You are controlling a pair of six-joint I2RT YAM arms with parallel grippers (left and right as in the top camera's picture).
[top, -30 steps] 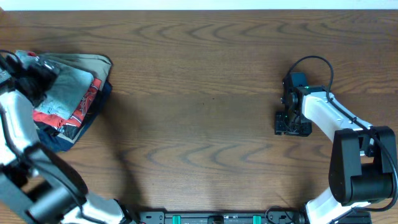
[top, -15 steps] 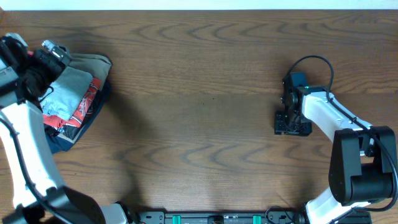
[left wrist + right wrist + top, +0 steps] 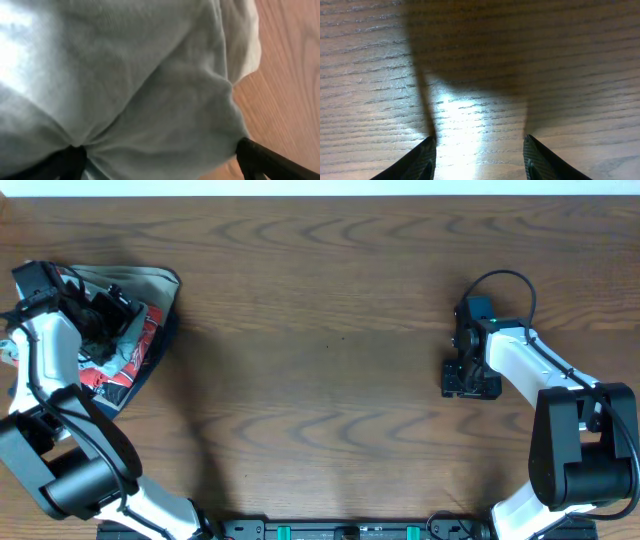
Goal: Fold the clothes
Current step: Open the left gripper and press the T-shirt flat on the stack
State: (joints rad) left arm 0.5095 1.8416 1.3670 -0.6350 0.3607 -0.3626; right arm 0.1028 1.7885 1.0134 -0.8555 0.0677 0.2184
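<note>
1. The left gripper (image 3: 160,150) is pictured with its dark fingers (image 3: 265,161) spread wide and pressed down into the T-shirt (image 3: 150,75), which fills the gap between them.
2. The thin, soft, pale light-blue fabric is gathered into creases that converge at one fingertip. A rounded fold bulges beside the other.
3. Beyond that fold, the grained brown wood of the table (image 3: 285,75) is shown.
4. Seen from overhead, the T-shirt is heaped under the fingers with a red shirt (image 3: 140,340), a khaki garment (image 3: 145,280) and a navy garment (image 3: 115,402).
5. The right gripper (image 3: 479,140) is held open, and only glossy wood is framed between its tapered black fingers.
</note>
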